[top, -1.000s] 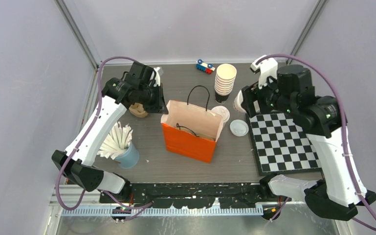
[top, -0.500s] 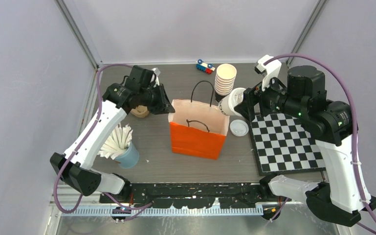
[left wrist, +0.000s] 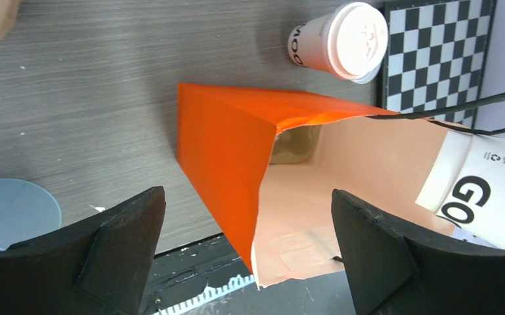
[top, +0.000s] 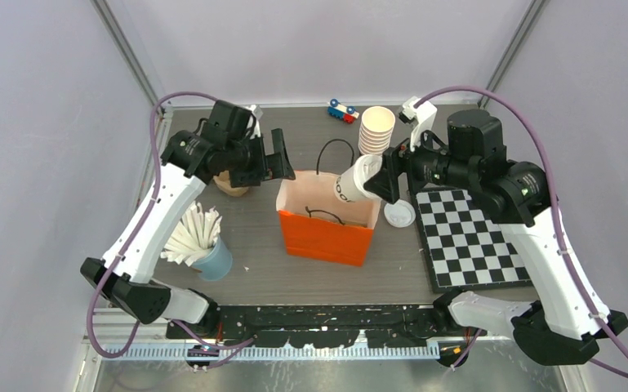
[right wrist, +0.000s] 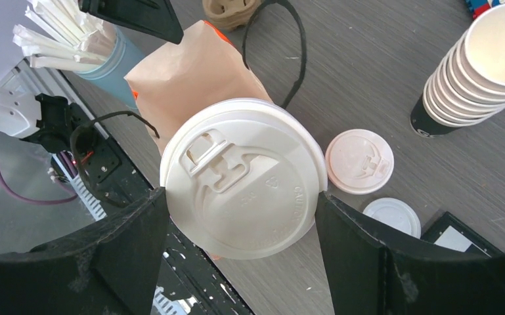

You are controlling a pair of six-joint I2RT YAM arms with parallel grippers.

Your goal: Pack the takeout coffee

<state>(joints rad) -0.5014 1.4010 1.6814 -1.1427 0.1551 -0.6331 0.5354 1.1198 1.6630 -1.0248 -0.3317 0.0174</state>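
Note:
The orange paper bag [top: 325,235] stands open in the middle of the table, its pale inside [left wrist: 368,164] showing. My right gripper [top: 378,175] is shut on a takeout coffee cup [top: 351,181] with a white lid [right wrist: 243,177], held tilted over the bag's mouth. That cup's printed side [left wrist: 486,190] shows at the bag's right rim. A second lidded coffee [left wrist: 341,41] stands on the table beside the bag [right wrist: 359,161]. My left gripper [top: 276,162] hangs open at the bag's left rim; the rim [left wrist: 263,216] passes between its fingers untouched.
A tall stack of nested cups [top: 376,131] stands behind the bag. A loose lid [top: 398,214] lies by the checkerboard mat [top: 474,233]. A blue cup of paper sticks [top: 211,255] is front left, a brown holder [top: 230,184] under the left arm, a small toy [top: 342,111] at the back.
My left gripper let go of the bag's left rim and opened wide. My right arm carried the lidded cup leftward from the mat's corner to over the bag's mouth.

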